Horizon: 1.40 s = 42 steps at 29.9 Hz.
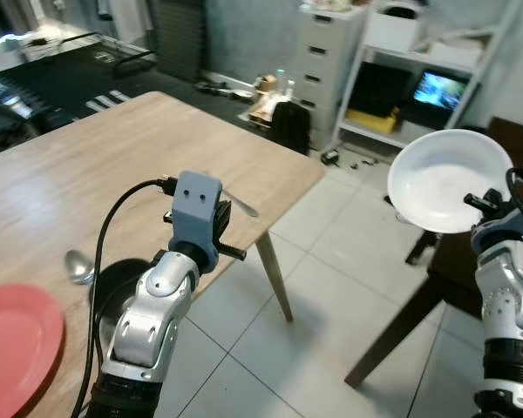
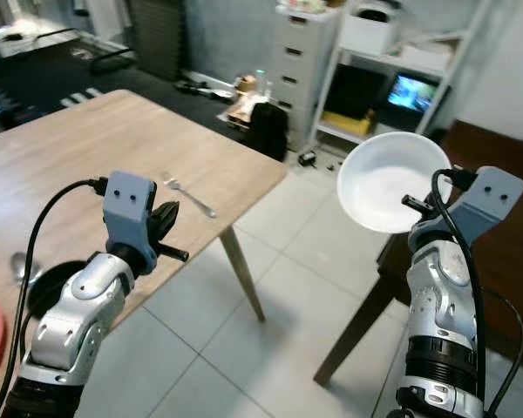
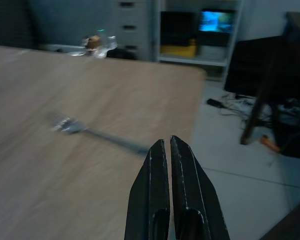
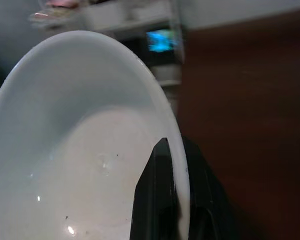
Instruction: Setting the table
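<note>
My right gripper (image 4: 173, 146) is shut on the rim of a white bowl (image 1: 444, 178), holding it in the air over the tiled floor, to the right of the wooden table (image 1: 87, 165). One finger lies inside the bowl (image 4: 65, 150) and one outside. My left gripper (image 3: 167, 142) is shut with nothing in it, hovering over the table's right corner. A silver fork (image 3: 90, 132) lies just beyond its tips, near the table edge. Nearer me on the table lie a spoon (image 1: 78, 266), a round black dish (image 1: 113, 279) and a red plate (image 1: 13, 340).
A dark wooden piece of furniture (image 1: 471, 261) stands on the right, behind the bowl. Tiled floor (image 1: 314, 313) separates it from the table. At the back are a grey drawer cabinet (image 1: 327, 61), a white shelf with a lit screen (image 1: 440, 87) and floor clutter (image 1: 266, 100).
</note>
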Motion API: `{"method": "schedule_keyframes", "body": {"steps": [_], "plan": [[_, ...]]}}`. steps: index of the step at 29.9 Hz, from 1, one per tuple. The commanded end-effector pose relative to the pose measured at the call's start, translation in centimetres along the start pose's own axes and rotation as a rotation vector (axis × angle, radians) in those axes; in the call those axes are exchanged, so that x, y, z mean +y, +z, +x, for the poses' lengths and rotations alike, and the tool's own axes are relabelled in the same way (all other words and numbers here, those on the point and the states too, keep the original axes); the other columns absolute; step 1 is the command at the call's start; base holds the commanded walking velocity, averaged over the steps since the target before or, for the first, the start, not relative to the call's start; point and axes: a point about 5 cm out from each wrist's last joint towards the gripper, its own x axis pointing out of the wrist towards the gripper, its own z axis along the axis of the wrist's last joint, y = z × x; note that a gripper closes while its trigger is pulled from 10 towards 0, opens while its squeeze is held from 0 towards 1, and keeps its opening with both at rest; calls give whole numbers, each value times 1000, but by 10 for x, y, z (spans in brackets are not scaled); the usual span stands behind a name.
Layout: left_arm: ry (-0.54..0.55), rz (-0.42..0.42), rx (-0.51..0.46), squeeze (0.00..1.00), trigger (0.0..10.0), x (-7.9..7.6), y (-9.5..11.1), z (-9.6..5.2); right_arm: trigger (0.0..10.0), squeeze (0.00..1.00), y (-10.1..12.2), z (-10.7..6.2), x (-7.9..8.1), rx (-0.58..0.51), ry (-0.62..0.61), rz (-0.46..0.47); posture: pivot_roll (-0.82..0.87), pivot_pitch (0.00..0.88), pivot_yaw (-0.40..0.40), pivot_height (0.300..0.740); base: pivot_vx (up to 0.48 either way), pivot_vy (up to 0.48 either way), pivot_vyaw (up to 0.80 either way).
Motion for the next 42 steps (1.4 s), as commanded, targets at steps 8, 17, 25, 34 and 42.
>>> {"method": "schedule_keyframes", "body": {"steps": [8, 17, 25, 34, 42], "plan": [[-6, 9, 8, 0, 10000, -1, -3, -2, 10000, 0, 8, 1, -1, -36, -4, 11, -34, 133, 91, 740, 0, 0, -800], [-14, 8, 8, 0, 10000, -2, -4, -1, 10000, 0, 7, 0, -1, -37, -3, 8, -34, 129, 91, 740, 0, 0, -800], [-9, 7, 11, 0, 10000, -1, -5, -1, 10000, 0, 6, 0, -1, -35, -1, 5, -35, 128, 89, 740, 0, 0, -800], [-6, 1, 14, 0, 10000, -1, -5, 0, 10000, 0, 7, 0, -1, -35, -1, 5, -35, 130, 88, 740, 0, 0, -800], [3, -12, 16, 0, 10000, 0, -5, 0, 10000, 0, 7, 1, 0, -35, 0, 5, -35, 132, 88, 740, 0, 0, -800]]}}
